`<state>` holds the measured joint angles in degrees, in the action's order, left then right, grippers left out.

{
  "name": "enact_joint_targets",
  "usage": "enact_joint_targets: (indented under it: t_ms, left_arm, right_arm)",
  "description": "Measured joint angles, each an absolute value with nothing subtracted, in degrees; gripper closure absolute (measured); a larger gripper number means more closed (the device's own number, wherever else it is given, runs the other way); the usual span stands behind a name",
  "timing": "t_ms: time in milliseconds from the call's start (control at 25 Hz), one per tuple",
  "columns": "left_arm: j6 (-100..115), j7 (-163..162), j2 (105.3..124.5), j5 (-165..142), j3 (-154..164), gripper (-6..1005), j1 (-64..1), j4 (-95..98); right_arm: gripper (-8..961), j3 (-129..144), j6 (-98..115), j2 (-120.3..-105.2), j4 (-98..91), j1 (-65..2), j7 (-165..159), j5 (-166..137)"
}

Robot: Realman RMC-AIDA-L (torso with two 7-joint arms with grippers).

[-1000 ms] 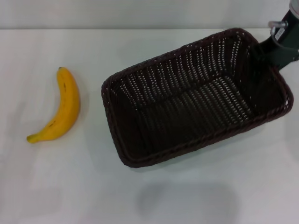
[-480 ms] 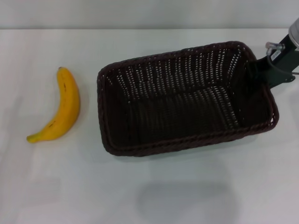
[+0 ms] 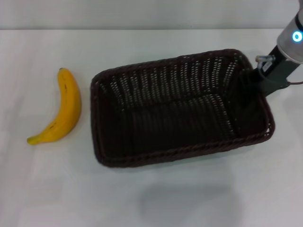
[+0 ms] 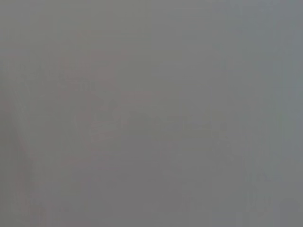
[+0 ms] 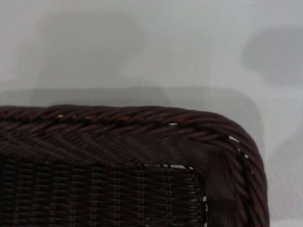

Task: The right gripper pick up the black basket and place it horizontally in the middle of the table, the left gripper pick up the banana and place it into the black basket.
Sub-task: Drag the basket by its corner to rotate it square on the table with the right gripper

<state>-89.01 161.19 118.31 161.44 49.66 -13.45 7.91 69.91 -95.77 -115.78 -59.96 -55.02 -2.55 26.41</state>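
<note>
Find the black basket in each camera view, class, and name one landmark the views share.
Head view: black basket centre-right, right gripper at its far right rim.
Left wrist view: not in it.
Right wrist view: a rim corner fills the lower half.
Shared landmark: white table.

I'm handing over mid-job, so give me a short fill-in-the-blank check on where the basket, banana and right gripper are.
1. The right gripper holds the basket at its ____ end.
2. The banana lies on the table, to the basket's ____.
3. Inside, the basket is ____.

Missing words: right; left; empty
</note>
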Motion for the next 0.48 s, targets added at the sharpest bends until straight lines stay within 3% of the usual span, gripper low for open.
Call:
enact_joint_targets:
  t_ms: [320, 480]
  left_arm:
    - [-89.1, 161.2, 118.72, 161.5, 49.7, 150, -13.2, 7.9]
    - [-88.8, 161.2, 118.75, 161.7, 49.7, 151, -13.1, 7.9]
  right_arm:
    - [797, 70.5, -94.6, -115.81, -60.4, -53.4, -3.6, 30.6]
    - [619, 70.5, -95.0, -115.84, -61.8, -52.7, -3.8, 32.0]
